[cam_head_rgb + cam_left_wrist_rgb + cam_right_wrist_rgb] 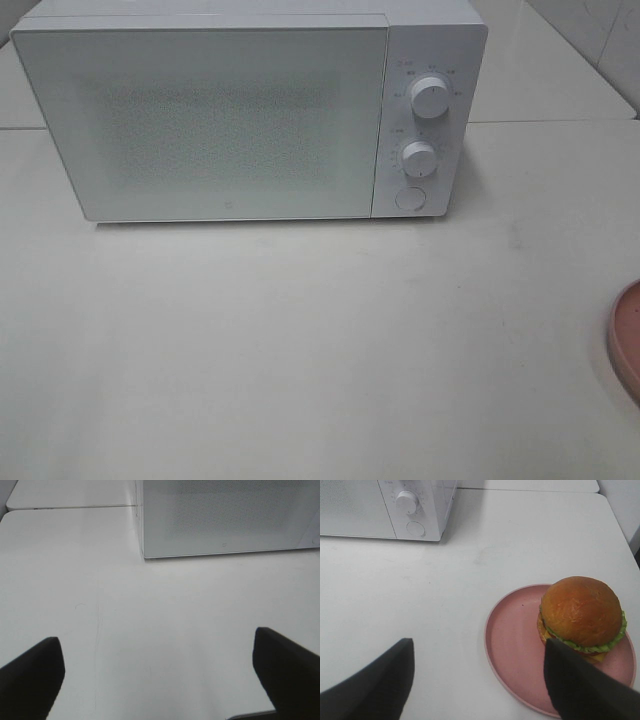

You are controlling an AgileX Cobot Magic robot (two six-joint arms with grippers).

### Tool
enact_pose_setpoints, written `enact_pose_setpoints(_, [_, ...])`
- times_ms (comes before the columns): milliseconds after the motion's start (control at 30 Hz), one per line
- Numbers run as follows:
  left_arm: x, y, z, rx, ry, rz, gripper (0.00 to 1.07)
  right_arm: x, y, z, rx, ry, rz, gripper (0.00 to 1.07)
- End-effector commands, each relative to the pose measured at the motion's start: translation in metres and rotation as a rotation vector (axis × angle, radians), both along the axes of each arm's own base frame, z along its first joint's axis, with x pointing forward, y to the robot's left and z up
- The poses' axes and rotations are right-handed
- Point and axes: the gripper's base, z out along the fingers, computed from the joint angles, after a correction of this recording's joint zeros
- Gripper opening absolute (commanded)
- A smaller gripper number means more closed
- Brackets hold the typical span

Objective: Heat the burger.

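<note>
The burger (581, 612), with a glossy brown bun, green lettuce and a dark patty, sits on a round pink plate (515, 645) in the right wrist view. My right gripper (477, 680) is open above the table, and the burger lies just ahead of one dark finger (585, 687), untouched. Part of the plate lies between the jaws. The white microwave (230, 110) stands at the back with its door shut. My left gripper (157, 675) is open over bare table in front of the microwave's lower corner (225, 525). Neither gripper shows in the exterior high view.
The microwave panel has two round knobs (430, 98) (419, 158) and a round button (409, 198). The pink plate's rim (625, 340) shows at the right edge of the high view. A table seam (560, 122) runs behind. The white tabletop (300, 340) spreads in front of the microwave.
</note>
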Motion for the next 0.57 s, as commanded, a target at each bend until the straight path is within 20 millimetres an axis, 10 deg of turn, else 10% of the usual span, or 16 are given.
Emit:
enact_pose_setpoints(33, [-0.0034,-0.0005,-0.0011,-0.007,-0.022,-0.001,0.94,-0.0032,-0.0005,-0.0006,-0.006,-0.020,-0.001,0.70])
enact_pose_setpoints(567, [-0.0034,-0.0005,-0.0011,-0.007,-0.022,-0.001,0.94,-0.0032,-0.0005,-0.0006,-0.006,-0.020,-0.001,0.70])
